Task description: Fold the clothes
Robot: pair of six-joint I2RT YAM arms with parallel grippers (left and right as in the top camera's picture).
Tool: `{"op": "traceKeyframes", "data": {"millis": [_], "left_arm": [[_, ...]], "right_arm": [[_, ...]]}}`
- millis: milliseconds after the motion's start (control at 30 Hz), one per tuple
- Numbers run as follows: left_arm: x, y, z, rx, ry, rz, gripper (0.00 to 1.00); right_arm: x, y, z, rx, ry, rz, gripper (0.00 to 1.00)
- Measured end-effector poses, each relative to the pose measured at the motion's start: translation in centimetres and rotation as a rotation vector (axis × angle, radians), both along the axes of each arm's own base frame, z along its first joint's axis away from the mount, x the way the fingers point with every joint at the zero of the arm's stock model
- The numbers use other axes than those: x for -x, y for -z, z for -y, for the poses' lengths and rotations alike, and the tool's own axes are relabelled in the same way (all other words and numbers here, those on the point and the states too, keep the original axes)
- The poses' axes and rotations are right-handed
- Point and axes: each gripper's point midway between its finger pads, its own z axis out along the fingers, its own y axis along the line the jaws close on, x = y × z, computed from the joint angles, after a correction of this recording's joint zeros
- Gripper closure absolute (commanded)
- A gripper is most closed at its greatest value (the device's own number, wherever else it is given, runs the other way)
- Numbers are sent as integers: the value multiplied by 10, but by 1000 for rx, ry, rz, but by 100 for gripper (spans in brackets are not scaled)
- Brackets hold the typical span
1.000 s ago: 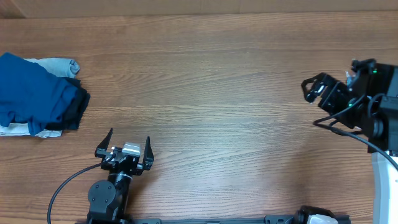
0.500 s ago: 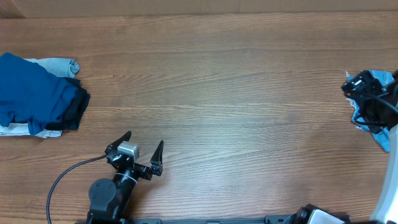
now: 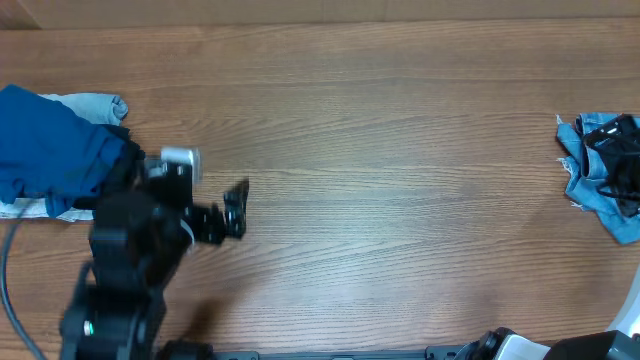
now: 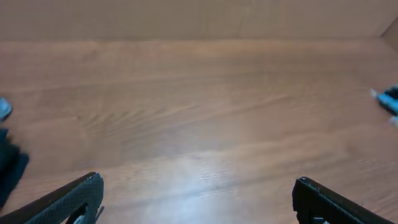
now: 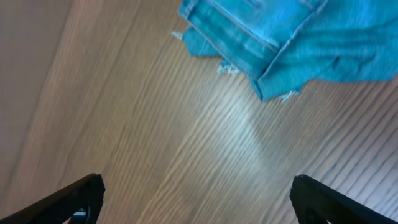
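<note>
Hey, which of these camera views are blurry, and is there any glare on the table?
Overhead: table sharp, only the left arm smeared by motion. Left wrist: whole frame soft, pale glare on the table. Right wrist: mild blur on the jeans, a bright sheen streak on the wood below them.

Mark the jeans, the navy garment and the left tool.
jeans (image 5: 292,37), right wrist view, middle of the visible denim.
navy garment (image 3: 50,145), overhead view, on its top fold.
left tool (image 4: 197,180), left wrist view, midway between its fingertips.
</note>
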Motion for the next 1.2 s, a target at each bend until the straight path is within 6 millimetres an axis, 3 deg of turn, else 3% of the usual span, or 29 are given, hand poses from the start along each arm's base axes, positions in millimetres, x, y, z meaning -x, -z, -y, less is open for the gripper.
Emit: {"op": "traceKeyframes", "data": {"millis": [67, 133, 267, 400, 500, 533, 567, 600, 667, 700, 767, 800, 833, 867, 933, 967, 1033, 1067, 1133, 1200], "left_arm": [[-16, -12, 13, 35, 54, -15, 0], [-21, -7, 24, 64, 106, -63, 0], [-17, 25, 32, 75, 143, -214, 0], [-16, 31, 31, 71, 143, -238, 0], [-19, 35, 31, 62, 143, -249, 0], [-21, 38, 31, 59, 145, -257, 0], [-22, 40, 31, 57, 145, -264, 0], [-23, 43, 31, 54, 146, -273, 0], [-25, 48, 32, 53, 145, -292, 0], [-26, 49, 32, 53, 145, -296, 0], [-27, 50, 31, 51, 143, -298, 0], [-28, 49, 32, 52, 144, -290, 0], [-29, 48, 32, 52, 144, -285, 0], [-29, 47, 32, 52, 144, -283, 0], [-29, 47, 32, 54, 147, -281, 0], [-29, 46, 33, 57, 151, -280, 0], [-32, 42, 35, 63, 159, -258, 0], [-34, 40, 36, 66, 163, -247, 0], [-35, 39, 36, 66, 167, -240, 0], [-34, 38, 38, 73, 176, -237, 0]], "right_arm": [[-4, -9, 15, 27, 29, 27, 0], [-6, 0, 34, 22, 70, 13, 0], [-9, 65, 79, -65, 182, -89, 0], [-10, 116, 108, -124, 259, -139, 5], [-26, 158, 112, -186, 249, -145, 32], [-27, 164, 111, -201, 256, -145, 57], [-28, 165, 111, -210, 262, -142, 75], [-31, 165, 111, -211, 258, -131, 82], [-35, 161, 109, -227, 246, -107, 86], [-38, 152, 108, -226, 234, -80, 89], [-50, 103, 104, -193, 181, 22, 96], [-59, 45, 97, -137, 127, 132, 96], [-64, 0, 87, -87, 83, 216, 96], [-66, -84, 56, 12, -27, 376, 96], [-56, -177, 3, 151, -221, 580, 96], [-46, -211, -24, 205, -315, 662, 96], [-20, -254, -79, 267, -490, 780, 96], [-13, -261, -97, 267, -549, 805, 96], [-14, -262, -115, 246, -625, 822, 96], [-23, -257, -109, 249, -612, 809, 96]]}}
